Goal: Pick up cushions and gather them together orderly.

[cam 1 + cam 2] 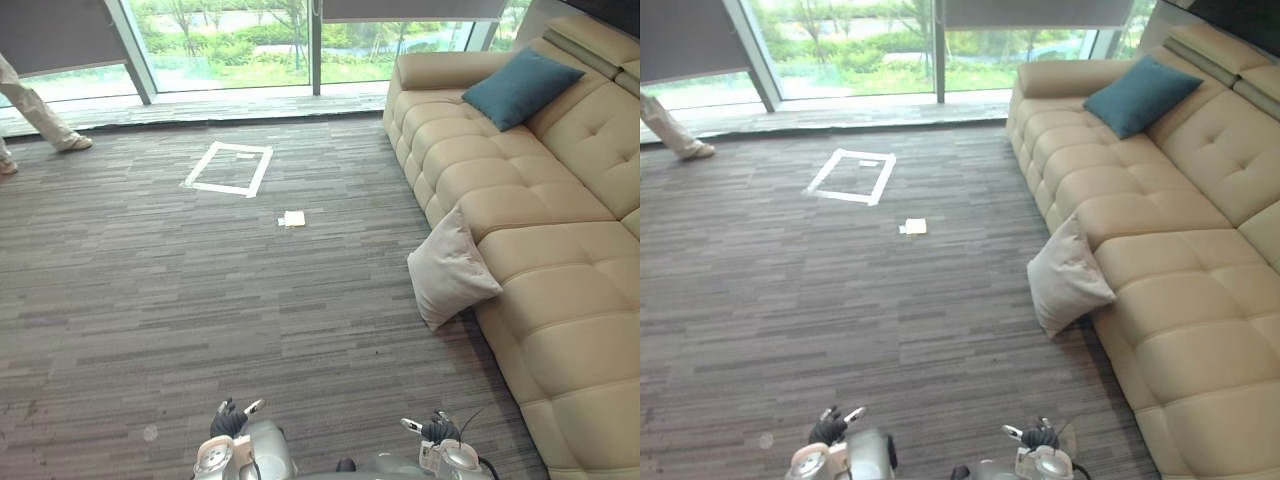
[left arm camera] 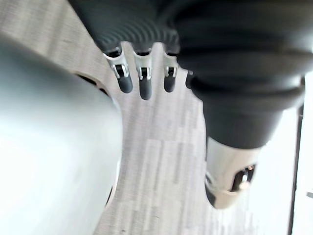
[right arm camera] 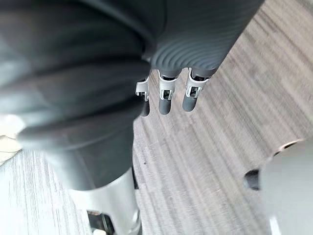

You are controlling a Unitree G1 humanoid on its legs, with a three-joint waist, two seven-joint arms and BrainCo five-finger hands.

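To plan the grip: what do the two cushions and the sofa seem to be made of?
The sofa looks like beige leather or imitation: smooth, slight sheen, tufted seams. The teal cushion is probably woven fabric: matte, no shine. The pale grey cushion seems soft matte cloth, creased.

Bright daylight enters through the far windows [image 1: 230, 40], lighting the carpet [image 1: 150, 300].

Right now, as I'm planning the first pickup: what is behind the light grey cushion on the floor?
The beige sofa: the light grey cushion stands on the carpet, leaning against its front. The part of the sofa front behind it and the carpet under it are covered.
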